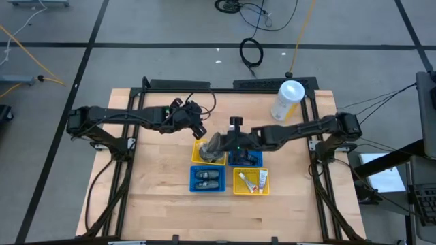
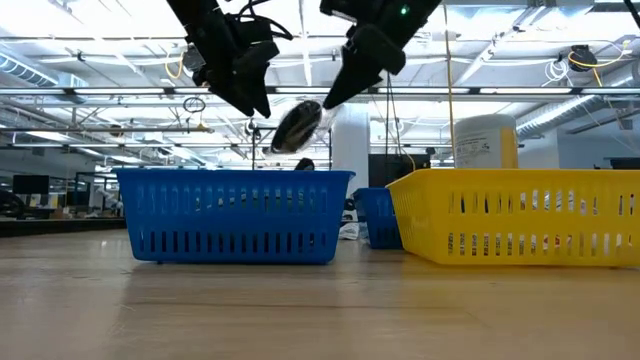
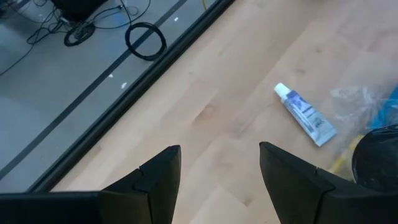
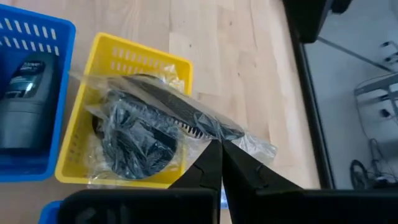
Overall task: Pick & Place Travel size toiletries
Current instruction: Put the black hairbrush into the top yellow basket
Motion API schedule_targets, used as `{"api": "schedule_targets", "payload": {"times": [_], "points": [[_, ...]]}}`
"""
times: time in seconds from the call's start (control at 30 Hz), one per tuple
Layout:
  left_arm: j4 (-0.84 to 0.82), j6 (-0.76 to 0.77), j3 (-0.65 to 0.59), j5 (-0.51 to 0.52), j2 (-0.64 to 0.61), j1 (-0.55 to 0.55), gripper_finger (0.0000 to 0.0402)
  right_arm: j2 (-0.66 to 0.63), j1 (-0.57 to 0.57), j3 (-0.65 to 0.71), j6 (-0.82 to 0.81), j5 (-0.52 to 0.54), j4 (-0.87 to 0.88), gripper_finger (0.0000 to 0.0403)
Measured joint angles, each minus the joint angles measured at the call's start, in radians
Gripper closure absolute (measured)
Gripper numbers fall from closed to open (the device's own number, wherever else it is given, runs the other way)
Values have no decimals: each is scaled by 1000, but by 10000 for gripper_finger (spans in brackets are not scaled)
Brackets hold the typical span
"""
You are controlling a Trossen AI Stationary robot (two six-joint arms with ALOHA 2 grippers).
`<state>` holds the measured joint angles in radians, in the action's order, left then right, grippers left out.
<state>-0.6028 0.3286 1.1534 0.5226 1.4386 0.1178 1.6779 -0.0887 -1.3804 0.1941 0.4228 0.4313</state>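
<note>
Right gripper point(image 4: 217, 149) jaws pinching plastic-wrapped grey packet point(image 4: 134, 134) above yellow tray point(image 4: 78, 134); left gripper point(image 3: 217, 171) jaws wide, empty.

Bright, even light falls from overhead strip lamps point(image 2: 300, 30) on the ceiling, which burn out to white patches in the low view. The wooden counter point(image 1: 157, 204) is evenly lit from above, with only soft, faint shadows under the arms and trays. In the low view the arms show as near-black silhouettes against the bright ceiling, and the near counter surface is soft and out of focus. The clear plastic wrap point(image 4: 249, 144) catches pale glints in the right wrist view. In the left wrist view the near dark fingers point(image 3: 158, 180) are blurred.
</note>
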Motion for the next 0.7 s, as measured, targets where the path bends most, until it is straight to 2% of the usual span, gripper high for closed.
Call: {"api": "schedule_targets", "payload": {"times": [0.13, 0.3, 0.43, 0.7], "points": [[0, 5, 0, -2, 0, -20, 188, 0, -42, 6, -25, 52, -9, 403], [1, 21, 0, -2, 0, -45, 188, 0, -74, 87, -38, 60, -118, 403], [1, 26, 0, -2, 0, -66, 188, 0, -91, 149, -33, 125, -209, 403], [34, 59, 0, -2, 0, -116, 188, 0, -90, 251, -31, 128, -382, 403]]}}
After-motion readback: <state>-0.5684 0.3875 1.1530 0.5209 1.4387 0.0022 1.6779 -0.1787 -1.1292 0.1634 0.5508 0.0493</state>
